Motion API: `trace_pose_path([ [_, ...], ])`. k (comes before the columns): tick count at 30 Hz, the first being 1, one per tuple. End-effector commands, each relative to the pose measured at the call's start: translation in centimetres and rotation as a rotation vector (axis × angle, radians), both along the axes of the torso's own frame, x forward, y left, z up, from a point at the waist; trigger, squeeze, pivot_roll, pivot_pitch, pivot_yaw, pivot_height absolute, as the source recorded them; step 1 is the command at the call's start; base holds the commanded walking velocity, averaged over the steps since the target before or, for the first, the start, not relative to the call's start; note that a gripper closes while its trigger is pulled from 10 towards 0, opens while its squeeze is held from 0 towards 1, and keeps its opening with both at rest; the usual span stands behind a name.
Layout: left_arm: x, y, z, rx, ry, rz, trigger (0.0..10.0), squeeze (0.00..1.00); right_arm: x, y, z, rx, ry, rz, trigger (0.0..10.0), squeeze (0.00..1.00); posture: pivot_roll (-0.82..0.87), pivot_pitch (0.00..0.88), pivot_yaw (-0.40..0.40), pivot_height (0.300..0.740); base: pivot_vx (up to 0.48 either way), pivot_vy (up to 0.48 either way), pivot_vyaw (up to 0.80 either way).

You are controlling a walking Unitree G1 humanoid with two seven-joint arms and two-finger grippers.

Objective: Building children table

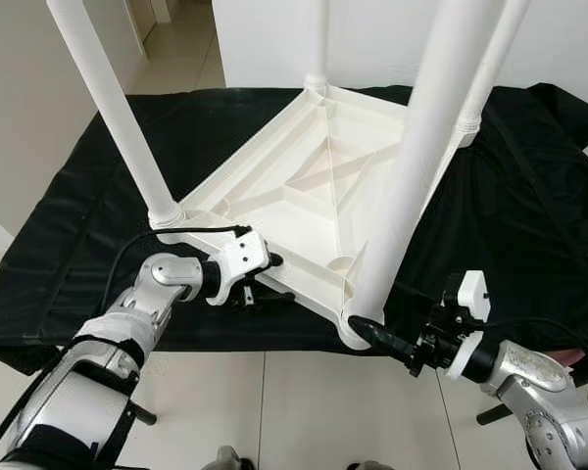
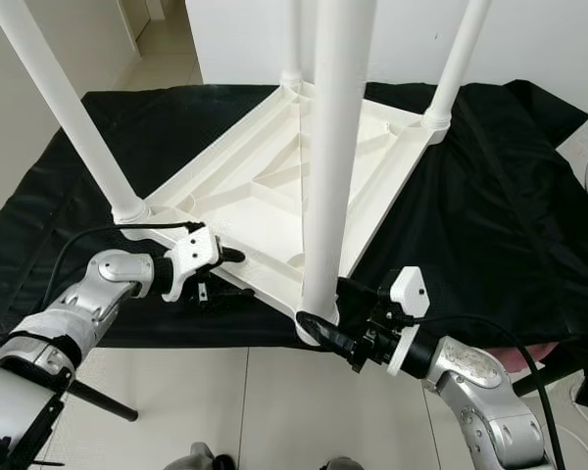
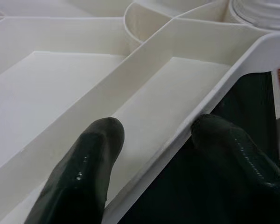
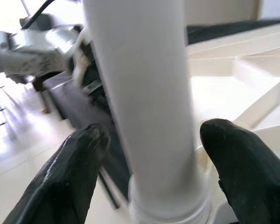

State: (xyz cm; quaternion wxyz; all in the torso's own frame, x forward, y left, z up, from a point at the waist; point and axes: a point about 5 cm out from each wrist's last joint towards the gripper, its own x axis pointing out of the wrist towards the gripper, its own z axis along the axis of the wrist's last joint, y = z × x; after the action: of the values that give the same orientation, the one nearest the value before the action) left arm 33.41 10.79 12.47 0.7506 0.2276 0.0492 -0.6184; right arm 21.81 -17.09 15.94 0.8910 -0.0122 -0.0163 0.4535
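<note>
The white children's table (image 1: 304,186) lies upside down on a black cloth (image 1: 78,215), with its ribbed underside facing up and its white legs pointing upward. My left gripper (image 1: 271,279) is at the table's near rim (image 3: 196,107), open, one finger inside the rim and the other outside against it. My right gripper (image 2: 325,305) is open at the near corner. Its two fingers (image 4: 79,158) stand on either side of the base of the near leg (image 1: 421,147), where the leg enters its socket.
A second leg (image 1: 118,108) rises at the left corner, and others stand at the back (image 1: 318,39) and right (image 1: 495,59). The cloth-covered surface ends just before me over pale floor tiles (image 1: 304,401). White walls close in at the left and back.
</note>
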Motion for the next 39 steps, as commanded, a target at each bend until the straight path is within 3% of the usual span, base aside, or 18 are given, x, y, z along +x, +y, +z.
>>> trace_pose_path([
  [1,-0.4,0.3,-0.7,0.035,0.061,-0.059,0.0,0.0,0.2,0.2,0.1,-0.008,-0.048,-0.04,10.0,0.0,-0.19,0.063,0.121,0.74,0.0,0.0,0.0],
  [6,-0.4,0.5,-0.8,0.044,0.085,-0.068,0.0,0.0,0.8,0.4,0.4,0.012,-0.153,-0.154,10.0,0.0,-0.18,0.069,0.117,0.74,0.0,0.0,0.0],
  [17,-0.3,0.7,-1.1,0.076,0.094,-0.078,0.0,0.0,0.7,-0.2,0.1,0.046,-0.151,-0.214,10.0,0.0,-0.18,0.077,0.123,0.74,0.0,0.0,0.0],
  [25,0.5,0.0,-0.5,0.01,0.076,-0.012,0.0,0.0,1.0,-1.2,0.2,0.078,-0.162,-0.319,10.0,0.0,-0.19,0.087,0.134,0.74,0.0,0.0,0.0],
  [28,1.3,-1.0,0.6,-0.06,0.05,0.04,0.0,0.0,1.7,-1.7,0.4,0.069,-0.185,-0.398,10.0,0.0,-0.2,0.091,0.142,0.74,0.0,0.0,0.0],
  [33,1.6,-1.7,1.1,-0.092,0.036,0.056,0.0,0.0,2.4,-2.0,0.6,0.067,-0.195,-0.442,10.0,0.0,-0.2,0.093,0.143,0.74,0.0,0.0,0.0],
  [39,2.0,-2.3,1.5,-0.107,0.019,0.074,0.0,0.0,3.5,-4.2,0.9,0.051,-0.219,-0.583,10.0,0.0,-0.21,0.095,0.144,0.74,0.0,0.0,0.0],
])
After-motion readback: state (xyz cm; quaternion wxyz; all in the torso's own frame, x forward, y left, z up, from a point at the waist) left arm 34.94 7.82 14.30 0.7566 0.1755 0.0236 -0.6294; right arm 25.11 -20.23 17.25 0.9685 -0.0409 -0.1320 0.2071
